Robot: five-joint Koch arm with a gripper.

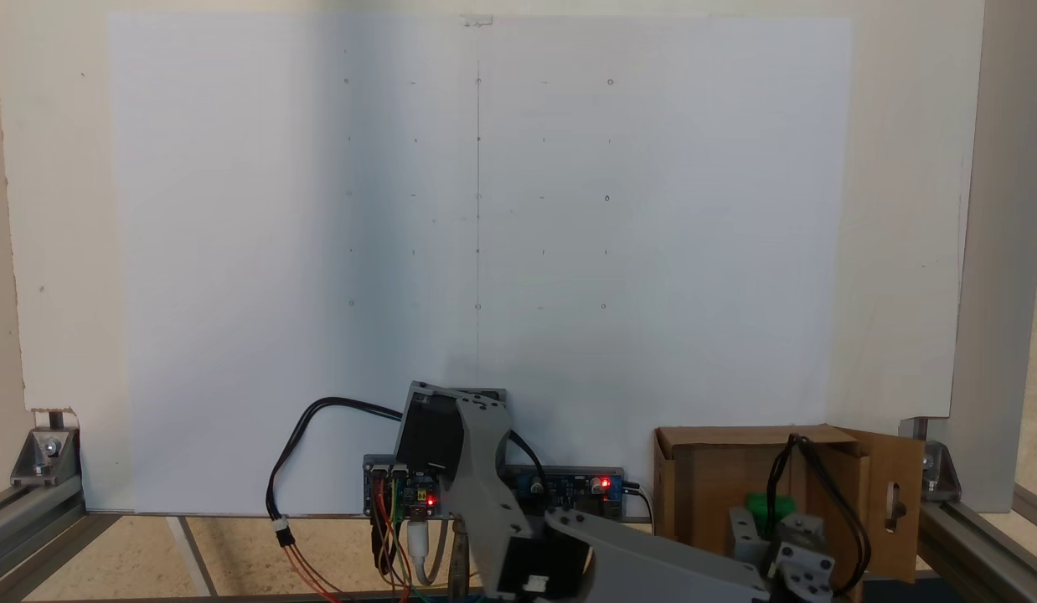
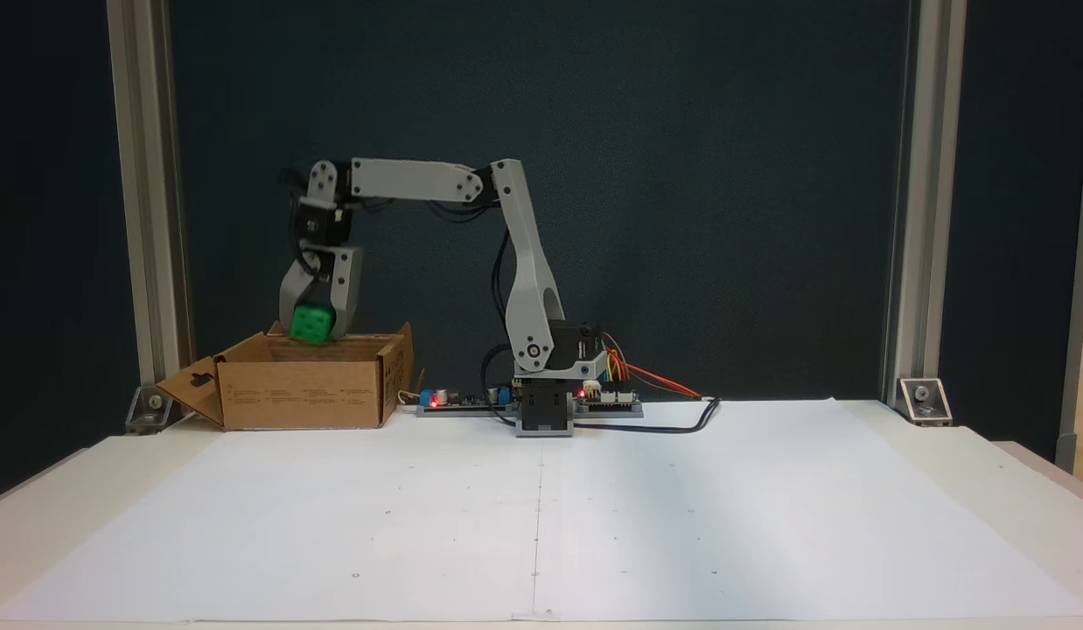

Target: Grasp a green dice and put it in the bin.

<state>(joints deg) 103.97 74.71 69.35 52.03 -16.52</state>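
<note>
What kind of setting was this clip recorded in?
Probably a hobby or lab robot test bench: aluminium frame posts around a table covered with white paper marked with grid dots, and bare circuit boards with loose wires at the arm's base.

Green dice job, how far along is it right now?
Nearly done. The pick-up looks finished: the gripper holds the dice off the table, and the arm has reached over to the bin. In hand: the dice hangs just above the bin's open top, also seen over the box in a fixed view. Left: open the jaws so it drops in.
</note>
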